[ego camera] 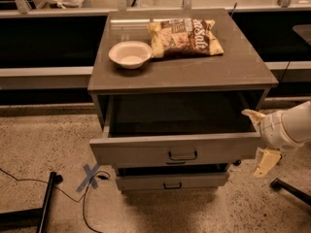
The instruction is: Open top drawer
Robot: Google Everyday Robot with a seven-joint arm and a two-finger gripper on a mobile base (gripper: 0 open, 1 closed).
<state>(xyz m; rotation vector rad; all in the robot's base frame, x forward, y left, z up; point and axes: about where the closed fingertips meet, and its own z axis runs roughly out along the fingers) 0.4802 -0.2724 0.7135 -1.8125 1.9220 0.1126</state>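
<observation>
The top drawer point(175, 149) of the grey cabinet stands pulled out toward me, its dark interior showing, with a small black loop handle point(182, 156) on its flat front. My gripper point(259, 139) hangs just off the drawer's right front corner, clear of the handle. Its pale fingers point(265, 161) are spread apart, one above and one below, with nothing between them. A lower drawer point(172, 181) sits nearly shut beneath.
On the cabinet top point(233, 67) lie a white bowl point(130, 54) and a chip bag point(185, 37). A blue tape cross point(89, 176) and a black cable point(85, 208) lie on the floor at left. A black leg point(291, 188) reaches in at lower right.
</observation>
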